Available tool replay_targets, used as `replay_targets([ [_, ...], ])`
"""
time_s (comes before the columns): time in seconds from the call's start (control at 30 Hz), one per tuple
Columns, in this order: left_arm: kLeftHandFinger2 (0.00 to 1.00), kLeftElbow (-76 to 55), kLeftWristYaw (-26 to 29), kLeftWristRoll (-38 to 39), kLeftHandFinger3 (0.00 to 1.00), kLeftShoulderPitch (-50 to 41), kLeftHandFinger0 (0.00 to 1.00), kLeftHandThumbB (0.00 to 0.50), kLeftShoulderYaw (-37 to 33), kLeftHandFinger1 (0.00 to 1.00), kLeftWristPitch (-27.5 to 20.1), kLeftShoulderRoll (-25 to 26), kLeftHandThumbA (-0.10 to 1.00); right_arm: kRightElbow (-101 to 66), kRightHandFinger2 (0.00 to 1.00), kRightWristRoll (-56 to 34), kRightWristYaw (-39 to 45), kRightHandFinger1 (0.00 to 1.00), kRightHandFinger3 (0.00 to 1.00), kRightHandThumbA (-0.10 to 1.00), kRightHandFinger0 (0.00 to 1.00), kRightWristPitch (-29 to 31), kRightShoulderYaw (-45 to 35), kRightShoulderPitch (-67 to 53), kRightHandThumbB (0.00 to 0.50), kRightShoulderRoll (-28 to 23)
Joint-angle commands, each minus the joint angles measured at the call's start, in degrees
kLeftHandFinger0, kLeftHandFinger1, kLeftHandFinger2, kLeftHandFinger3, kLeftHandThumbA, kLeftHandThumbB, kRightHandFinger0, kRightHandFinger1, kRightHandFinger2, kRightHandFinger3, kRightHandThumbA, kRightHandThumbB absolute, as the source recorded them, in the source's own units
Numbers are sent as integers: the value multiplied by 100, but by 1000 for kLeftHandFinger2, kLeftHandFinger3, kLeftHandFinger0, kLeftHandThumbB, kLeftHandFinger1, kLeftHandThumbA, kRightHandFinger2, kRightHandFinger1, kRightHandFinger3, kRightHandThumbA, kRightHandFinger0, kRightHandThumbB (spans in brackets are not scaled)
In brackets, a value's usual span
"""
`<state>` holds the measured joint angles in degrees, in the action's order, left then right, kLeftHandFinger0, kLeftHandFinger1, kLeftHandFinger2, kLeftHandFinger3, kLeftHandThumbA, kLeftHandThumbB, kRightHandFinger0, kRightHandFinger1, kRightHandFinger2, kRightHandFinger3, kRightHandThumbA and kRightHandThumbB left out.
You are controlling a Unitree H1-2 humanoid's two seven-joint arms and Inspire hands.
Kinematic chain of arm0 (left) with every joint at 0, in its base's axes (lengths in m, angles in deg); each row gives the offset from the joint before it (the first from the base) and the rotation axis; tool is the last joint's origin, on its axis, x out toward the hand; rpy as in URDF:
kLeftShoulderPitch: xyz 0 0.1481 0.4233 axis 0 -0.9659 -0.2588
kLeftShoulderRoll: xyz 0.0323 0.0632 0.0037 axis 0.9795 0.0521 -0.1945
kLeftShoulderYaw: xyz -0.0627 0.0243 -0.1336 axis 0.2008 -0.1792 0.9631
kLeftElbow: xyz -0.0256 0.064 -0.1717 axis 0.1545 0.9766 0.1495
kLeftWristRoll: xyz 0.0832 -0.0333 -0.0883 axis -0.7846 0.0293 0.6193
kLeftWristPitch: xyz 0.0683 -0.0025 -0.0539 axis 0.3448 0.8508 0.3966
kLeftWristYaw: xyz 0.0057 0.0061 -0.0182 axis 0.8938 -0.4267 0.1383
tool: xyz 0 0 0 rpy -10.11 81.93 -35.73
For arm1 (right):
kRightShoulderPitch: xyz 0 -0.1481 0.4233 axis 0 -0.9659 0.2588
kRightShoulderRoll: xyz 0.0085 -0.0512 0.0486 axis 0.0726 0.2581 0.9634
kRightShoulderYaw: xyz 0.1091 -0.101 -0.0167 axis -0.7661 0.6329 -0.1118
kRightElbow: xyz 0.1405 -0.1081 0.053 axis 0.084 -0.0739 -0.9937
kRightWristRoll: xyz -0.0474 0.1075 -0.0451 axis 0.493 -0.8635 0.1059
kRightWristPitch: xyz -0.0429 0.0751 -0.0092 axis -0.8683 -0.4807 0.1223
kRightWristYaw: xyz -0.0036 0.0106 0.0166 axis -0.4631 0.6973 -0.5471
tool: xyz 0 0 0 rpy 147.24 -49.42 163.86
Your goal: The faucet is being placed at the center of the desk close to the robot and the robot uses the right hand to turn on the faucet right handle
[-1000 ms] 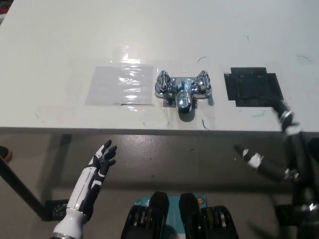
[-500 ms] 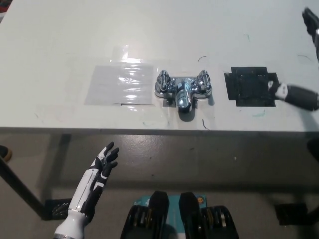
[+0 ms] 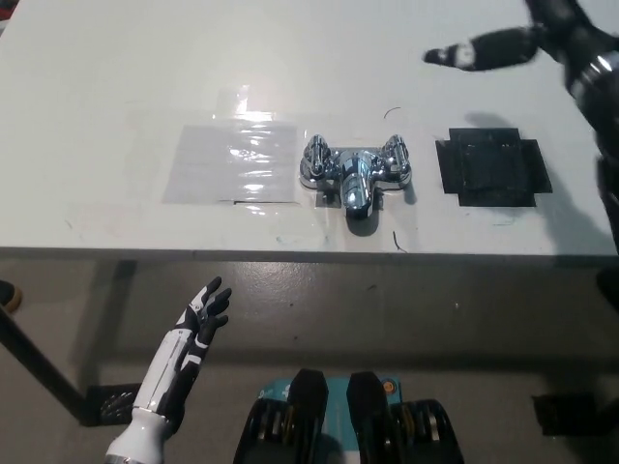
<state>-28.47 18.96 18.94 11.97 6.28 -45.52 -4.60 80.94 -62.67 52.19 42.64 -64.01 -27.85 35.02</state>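
White matte desk top [image 3: 290, 58] fills my upper view, with a grey floor [image 3: 387, 309] below its front edge.

One chrome faucet [image 3: 354, 172] sits mid-desk, near that edge. It is polished, rounded metal and throws bright glints. I count two knob handles, the left handle [image 3: 316, 155] and the right handle [image 3: 395, 157], with one short spout [image 3: 355, 196] between them pointing toward me.

One clear glossy plastic sheet [image 3: 232, 164], rectangular and wrinkled, lies flat just left of the faucet. One black tape patch [image 3: 491, 166], squarish and dull, lies right of the faucet, apart from it.

Two hands are in view. The black right hand [image 3: 522, 43] is blurred above the desk, beyond and right of the faucet and well apart from it, touching nothing I can see; I can't tell its grip. The white left hand [image 3: 201, 314] is off the desk, nearer me and left of the faucet, fingers spread and empty.
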Motion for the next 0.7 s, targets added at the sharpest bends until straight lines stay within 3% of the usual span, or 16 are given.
replay_targets([
  [0.0,1000,-91,-55,-2,1000,36,1000,128,-27,1000,-262,14,937,757,1000,965,1130,1000,1000,1000,1000,-689,674,1194,311,-82],
  [0.27,1000,-124,-53,-64,1000,52,1000,110,-49,1000,-270,28,936,1566,1000,1376,1487,1000,1000,1000,1000,-689,1621,1779,301,80],
  [0.4,1000,-144,-68,-42,1000,54,1000,105,-42,1000,-288,48,942,1874,1000,1452,1456,1000,1000,1000,1000,-689,1839,1886,272,240],
  [0.67,1000,-200,-49,-82,1000,56,1000,106,-47,1000,-239,44,929,2465,1000,1635,1250,1000,1000,1000,1000,-689,1909,1928,318,475],
])
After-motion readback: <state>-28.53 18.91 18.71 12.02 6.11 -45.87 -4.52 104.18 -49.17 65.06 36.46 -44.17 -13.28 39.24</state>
